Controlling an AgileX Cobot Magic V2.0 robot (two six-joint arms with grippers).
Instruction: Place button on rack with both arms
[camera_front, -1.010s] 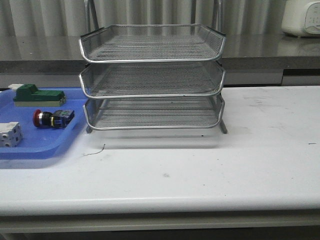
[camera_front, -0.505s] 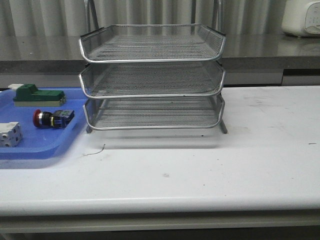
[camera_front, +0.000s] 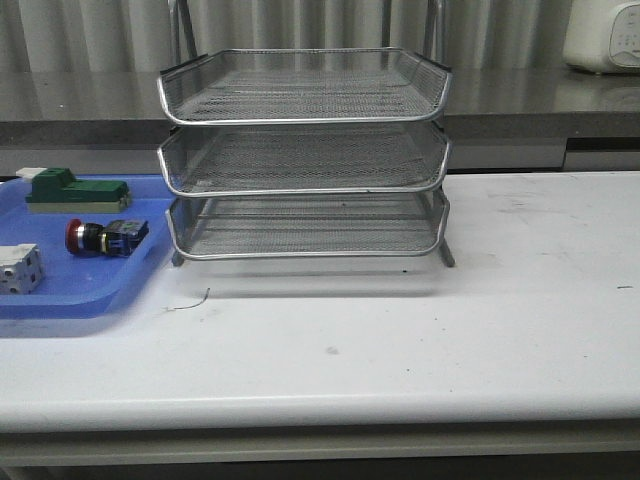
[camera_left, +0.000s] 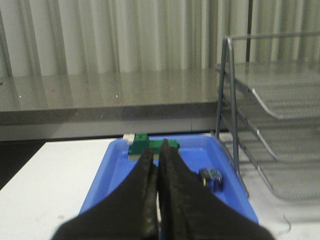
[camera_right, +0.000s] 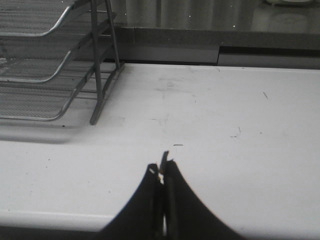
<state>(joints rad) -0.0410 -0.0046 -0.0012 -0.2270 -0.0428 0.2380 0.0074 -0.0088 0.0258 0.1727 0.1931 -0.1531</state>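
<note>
The button lies on its side in the blue tray at the left, red head to the left. In the left wrist view only its dark body shows, beside my fingers. The silver wire rack stands at the table's middle back, and also shows in the left wrist view and the right wrist view. My left gripper is shut and empty, in front of the blue tray. My right gripper is shut and empty short of the table's front edge, facing the bare white table right of the rack. Neither arm shows in the front view.
A green block lies at the tray's back and a white cube at its left front. A thin wire scrap lies on the table before the rack. A grey counter runs behind the table, with a white appliance.
</note>
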